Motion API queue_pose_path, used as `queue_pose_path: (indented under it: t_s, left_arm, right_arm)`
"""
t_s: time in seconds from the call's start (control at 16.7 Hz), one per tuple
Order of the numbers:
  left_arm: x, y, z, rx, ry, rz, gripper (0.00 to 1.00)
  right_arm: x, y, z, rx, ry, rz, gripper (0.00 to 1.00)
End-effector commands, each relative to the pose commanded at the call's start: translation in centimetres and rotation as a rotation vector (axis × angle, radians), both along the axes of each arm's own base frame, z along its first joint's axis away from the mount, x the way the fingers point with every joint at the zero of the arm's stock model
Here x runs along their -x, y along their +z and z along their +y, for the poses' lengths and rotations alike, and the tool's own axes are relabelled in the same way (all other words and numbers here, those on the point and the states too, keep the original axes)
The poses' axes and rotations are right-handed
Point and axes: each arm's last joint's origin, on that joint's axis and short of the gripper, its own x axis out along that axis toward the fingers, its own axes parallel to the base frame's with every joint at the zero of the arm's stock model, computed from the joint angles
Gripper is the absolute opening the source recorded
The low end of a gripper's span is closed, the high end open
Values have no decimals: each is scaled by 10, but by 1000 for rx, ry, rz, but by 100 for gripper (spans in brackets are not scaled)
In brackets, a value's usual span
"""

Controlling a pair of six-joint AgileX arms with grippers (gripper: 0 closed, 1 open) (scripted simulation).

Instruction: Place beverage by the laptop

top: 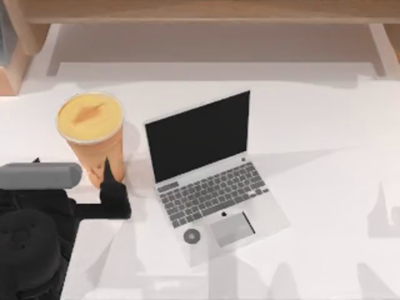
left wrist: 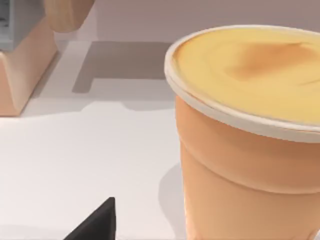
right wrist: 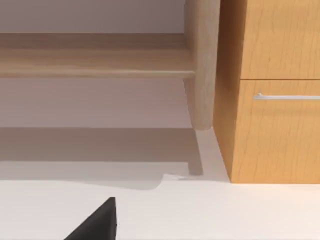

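The beverage (top: 92,131), a tall orange cup with a yellow foamy top, stands upright on the white table, left of the laptop (top: 209,172). The laptop is open, with its black screen facing the front right. My left gripper (top: 100,181) reaches in from the lower left, right at the cup's near side. One black finger (top: 107,174) lies against the cup's lower wall. In the left wrist view the cup (left wrist: 245,140) looms large beside one fingertip (left wrist: 100,222), and the fingers stand wide apart, open. The right wrist view holds one fingertip (right wrist: 100,220) of my parked right gripper, just as wide.
A wooden shelf (top: 200,12) runs along the back, with a leg (top: 19,62) at the far left. The right wrist view faces a wooden cabinet (right wrist: 270,125) with a drawer handle (right wrist: 287,96) and a round post (right wrist: 202,65). White table lies right of the laptop.
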Motion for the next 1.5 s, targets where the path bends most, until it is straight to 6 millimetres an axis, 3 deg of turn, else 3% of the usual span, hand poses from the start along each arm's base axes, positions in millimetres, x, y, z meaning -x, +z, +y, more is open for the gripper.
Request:
queue_pose_path:
  t_s: [0.24, 0.66, 0.96, 1.26, 1.5]
  left_arm:
    - [3, -13, -13, -14, -2, 12, 100]
    - [3, -15, -13, -19, -1, 17, 100]
    - [-28, -13, -10, -16, -2, 14, 100]
    - [-64, -25, -9, -19, 10, 19, 100]
    - [-75, -30, -17, -16, -2, 14, 100]
  right_arm:
    - [0, 0, 0, 0, 0, 0, 100]
    - [0, 0, 0, 0, 0, 0, 100]
    - [0, 0, 0, 0, 0, 0, 100]
    - [0, 0, 0, 0, 0, 0, 100]
    - [0, 0, 0, 0, 0, 0, 100]
